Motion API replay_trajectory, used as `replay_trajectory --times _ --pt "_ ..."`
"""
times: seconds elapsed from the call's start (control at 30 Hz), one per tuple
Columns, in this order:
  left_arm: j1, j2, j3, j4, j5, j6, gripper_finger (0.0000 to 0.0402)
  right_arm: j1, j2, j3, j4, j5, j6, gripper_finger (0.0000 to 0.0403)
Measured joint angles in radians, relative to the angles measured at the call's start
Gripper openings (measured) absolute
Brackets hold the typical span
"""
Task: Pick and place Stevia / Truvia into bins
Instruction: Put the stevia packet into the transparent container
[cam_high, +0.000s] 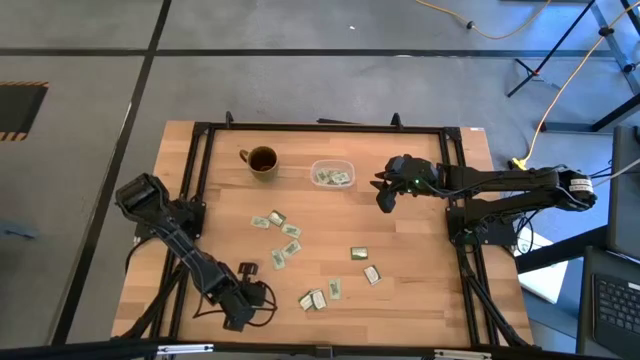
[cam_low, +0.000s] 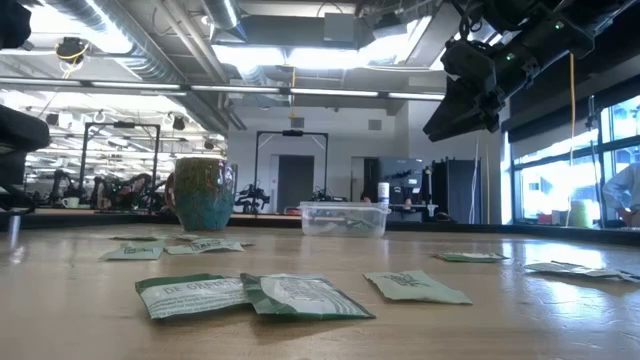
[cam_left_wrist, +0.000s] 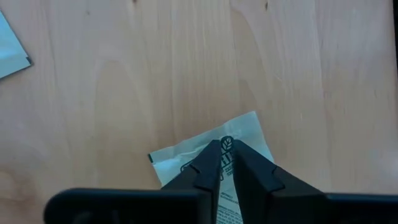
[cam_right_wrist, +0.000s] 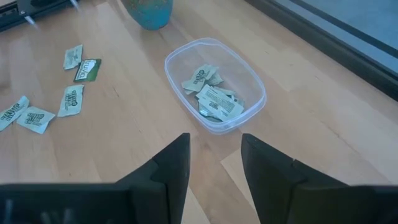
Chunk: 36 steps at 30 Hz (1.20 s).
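Notice how your left gripper (cam_left_wrist: 227, 163) sits low at the near edge of the tabletop, toward the left corner, its fingers drawn almost together over one sachet (cam_left_wrist: 245, 134); the tips press down on the paper, and that looks like the right way to catch something this flat, though you cannot tell from the wrist view whether the sachet is truly pinched or only pinned against the wood. Your right gripper (cam_high: 385, 197) hangs in the air just beside the bin (cam_high: 331, 174), on its right-edge side, with its fingers spread and nothing between them, which reads as a gripper that has no load and is free for the next pick. The bin stands near the far edge, about midway along it, with the mug (cam_high: 262, 161) just beside it on the left, and it already holds a few sachets (cam_right_wrist: 213, 99). The other sachets (cam_high: 279, 236) lie scattered flat over the middle of the tabletop and toward the near edge, mostly apart from one another, a few touching or overlapping. Most of the job is probably ahead of you, since many more lie outside than inside.
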Motion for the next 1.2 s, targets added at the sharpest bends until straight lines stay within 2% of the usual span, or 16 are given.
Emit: replay_trajectory --times 0.2,0.57,1.2 --pt "-0.002 0.001 0.0 -0.015 0.005 0.002 0.0026 0.0 0.0 0.0 0.0 0.0 -0.002 0.0147" --pt "-0.01 0.002 0.0 -0.076 -0.005 0.056 0.0074 0.0 0.0 0.0 0.0 0.0 -0.002 0.0147" --pt "-0.006 0.001 0.015 -0.124 -0.014 0.092 0.0003 0.0 0.0 0.0 -0.002 0.0 -0.005 0.0147"
